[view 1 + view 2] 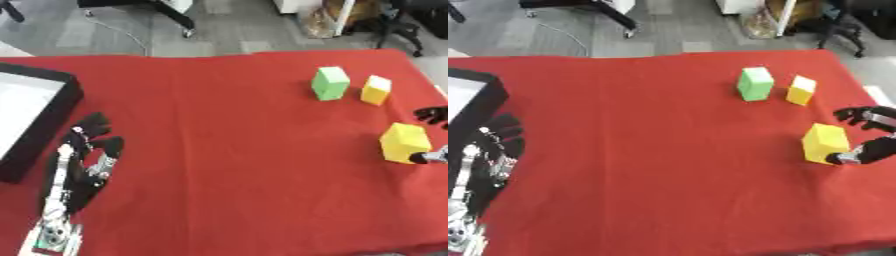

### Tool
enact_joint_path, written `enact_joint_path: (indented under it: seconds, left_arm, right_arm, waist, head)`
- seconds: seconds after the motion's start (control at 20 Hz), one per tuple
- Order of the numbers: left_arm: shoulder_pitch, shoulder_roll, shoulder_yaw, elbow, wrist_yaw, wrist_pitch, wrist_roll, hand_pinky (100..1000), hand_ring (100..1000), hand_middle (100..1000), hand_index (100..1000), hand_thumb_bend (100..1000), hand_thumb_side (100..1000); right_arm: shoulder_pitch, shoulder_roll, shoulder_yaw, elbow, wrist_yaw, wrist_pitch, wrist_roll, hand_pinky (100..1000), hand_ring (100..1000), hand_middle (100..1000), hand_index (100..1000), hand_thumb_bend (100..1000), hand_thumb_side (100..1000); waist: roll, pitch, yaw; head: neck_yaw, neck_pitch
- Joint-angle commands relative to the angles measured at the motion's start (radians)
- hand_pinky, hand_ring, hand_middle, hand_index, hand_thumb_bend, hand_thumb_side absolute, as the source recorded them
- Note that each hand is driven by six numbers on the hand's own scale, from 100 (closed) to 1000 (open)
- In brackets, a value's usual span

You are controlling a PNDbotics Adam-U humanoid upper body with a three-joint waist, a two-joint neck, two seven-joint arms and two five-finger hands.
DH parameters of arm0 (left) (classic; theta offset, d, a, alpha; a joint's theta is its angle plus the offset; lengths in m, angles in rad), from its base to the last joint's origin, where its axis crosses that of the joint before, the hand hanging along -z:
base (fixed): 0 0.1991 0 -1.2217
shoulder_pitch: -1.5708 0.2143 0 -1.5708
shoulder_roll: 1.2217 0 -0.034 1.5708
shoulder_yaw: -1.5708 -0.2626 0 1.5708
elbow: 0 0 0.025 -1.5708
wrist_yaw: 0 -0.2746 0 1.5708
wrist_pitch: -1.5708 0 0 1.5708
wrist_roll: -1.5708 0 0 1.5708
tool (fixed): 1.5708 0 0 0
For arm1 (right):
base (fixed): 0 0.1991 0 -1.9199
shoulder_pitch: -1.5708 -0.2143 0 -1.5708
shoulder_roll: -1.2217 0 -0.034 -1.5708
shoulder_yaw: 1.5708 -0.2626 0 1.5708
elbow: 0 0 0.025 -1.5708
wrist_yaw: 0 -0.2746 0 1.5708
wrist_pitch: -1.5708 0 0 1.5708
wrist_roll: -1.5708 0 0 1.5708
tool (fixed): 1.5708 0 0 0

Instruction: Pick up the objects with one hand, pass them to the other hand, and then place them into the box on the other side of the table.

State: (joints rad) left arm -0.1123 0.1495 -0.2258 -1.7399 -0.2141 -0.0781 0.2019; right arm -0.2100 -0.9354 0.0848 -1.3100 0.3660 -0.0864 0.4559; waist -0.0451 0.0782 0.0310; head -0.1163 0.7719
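A large yellow block (824, 142) stands near the table's right edge. My right hand (870, 150) comes in from the right and is open just beside it: the fingers (859, 116) spread above the block's far right side, and the thumb tip lies by its lower right corner. A green block (331, 83) and a smaller yellow block (376, 89) stand side by side further back. My left hand (79, 172) hovers open above the cloth at the lower left, fingers pointing away from me. Beside it is the black box (48, 120) with a white inside.
A red cloth (227, 150) covers the whole table. The box takes up the left edge. Beyond the far edge are grey floor, chair legs and a cable.
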Motion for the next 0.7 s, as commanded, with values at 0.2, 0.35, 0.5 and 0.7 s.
enact_joint_path:
  seconds: [0.2,0.35,0.5,0.7]
  left_arm:
    - [-0.003,0.015,-0.001,-0.012,-0.002,-0.002,-0.002,715,765,738,859,591,705]
    - [-0.003,0.014,-0.001,-0.012,-0.001,-0.002,-0.002,715,765,738,858,591,705]
    - [-0.003,0.014,-0.002,-0.013,-0.001,-0.003,-0.002,715,765,738,858,590,705]
    - [-0.003,0.013,-0.002,-0.012,0.0,-0.003,-0.003,715,766,738,858,588,706]
  right_arm:
    - [-0.035,-0.011,-0.021,0.061,0.046,0.002,-0.024,875,916,893,994,551,407]
    - [-0.05,0.001,-0.018,0.088,0.058,-0.001,-0.031,872,913,888,992,546,400]
    - [-0.065,0.012,-0.012,0.111,0.064,-0.005,-0.036,871,911,887,991,543,398]
    - [-0.081,0.025,-0.003,0.132,0.072,-0.013,-0.032,871,910,885,990,538,395]
  waist:
    - [-0.011,-0.025,0.0]
    - [-0.01,-0.025,0.001]
    - [-0.01,-0.024,0.002]
    - [-0.01,-0.023,0.004]
  head:
    - [-0.002,-0.002]
    - [-0.003,-0.002]
    - [-0.005,-0.002]
    - [-0.008,-0.002]
